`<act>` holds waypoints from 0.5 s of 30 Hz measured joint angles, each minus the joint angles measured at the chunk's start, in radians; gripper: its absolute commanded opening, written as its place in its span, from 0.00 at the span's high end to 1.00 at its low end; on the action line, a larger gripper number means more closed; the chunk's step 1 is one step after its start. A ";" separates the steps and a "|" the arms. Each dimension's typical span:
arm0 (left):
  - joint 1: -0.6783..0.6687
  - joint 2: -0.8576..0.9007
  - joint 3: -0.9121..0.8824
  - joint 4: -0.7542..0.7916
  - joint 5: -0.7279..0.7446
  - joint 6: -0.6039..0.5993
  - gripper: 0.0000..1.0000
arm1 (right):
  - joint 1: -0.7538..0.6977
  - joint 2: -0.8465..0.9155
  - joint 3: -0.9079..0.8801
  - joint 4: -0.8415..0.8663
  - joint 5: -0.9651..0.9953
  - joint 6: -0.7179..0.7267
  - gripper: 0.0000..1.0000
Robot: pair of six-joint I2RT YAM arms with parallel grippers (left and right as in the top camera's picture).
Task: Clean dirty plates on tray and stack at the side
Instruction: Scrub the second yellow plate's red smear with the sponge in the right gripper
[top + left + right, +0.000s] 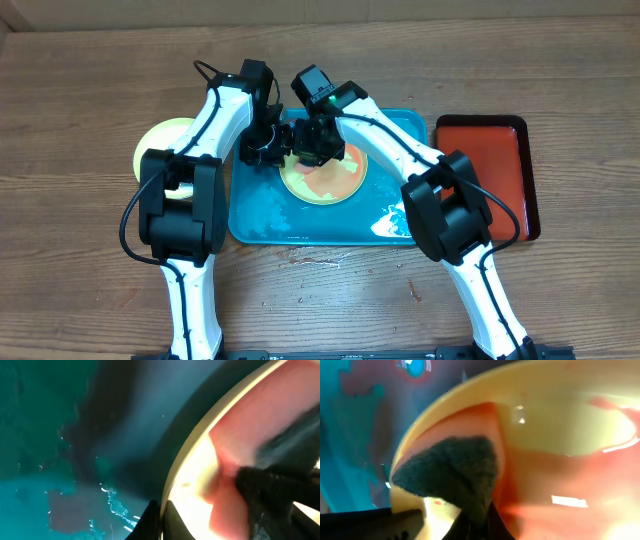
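Note:
A pale yellow plate (330,182) smeared with red sauce lies on the teal tray (260,215). My left gripper (268,150) is at the plate's left edge; in the left wrist view it (161,510) is shut on the plate's rim (172,480). My right gripper (318,150) is over the plate's back part. In the right wrist view it (479,520) is shut on a dark grey cloth (450,470) that rests on the sauce inside the plate (560,425). A second yellow-green plate (160,145) lies on the table left of the tray, partly hidden by the left arm.
A narrow red tray (485,170) with a dark rim lies to the right of the teal tray. Wet streaks and a whitish patch (392,218) show on the teal tray's front right, half under the right arm. The wooden table (80,100) surrounds everything.

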 measured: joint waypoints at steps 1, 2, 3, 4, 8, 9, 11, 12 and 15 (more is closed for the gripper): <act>0.000 0.000 0.000 0.000 0.000 0.000 0.96 | 0.000 0.000 0.000 -0.012 0.016 0.000 0.96; 0.000 0.000 0.000 0.000 0.000 0.000 0.96 | 0.001 0.000 0.000 -0.028 0.032 -0.003 0.96; 0.000 0.000 0.000 0.000 0.000 0.000 0.96 | 0.002 0.000 0.002 -0.045 0.049 -0.009 0.96; 0.000 0.000 0.000 0.000 0.000 0.000 0.96 | 0.004 0.000 0.004 -0.061 0.068 -0.013 0.96; 0.000 0.000 0.000 0.000 0.001 0.000 0.96 | 0.008 -0.002 0.014 -0.126 0.174 -0.047 0.96; 0.000 0.000 0.000 0.000 0.001 0.000 0.96 | 0.008 -0.002 0.015 -0.143 0.211 -0.055 0.96; 0.000 0.000 0.000 0.001 0.001 0.000 0.96 | 0.009 -0.004 0.015 -0.163 0.275 -0.074 0.96; 0.000 0.000 0.000 0.001 0.001 0.000 0.96 | 0.009 -0.004 0.015 -0.171 0.311 -0.086 0.96; 0.000 0.000 0.000 0.001 0.002 0.000 0.96 | 0.009 -0.004 0.015 -0.193 0.418 -0.127 0.96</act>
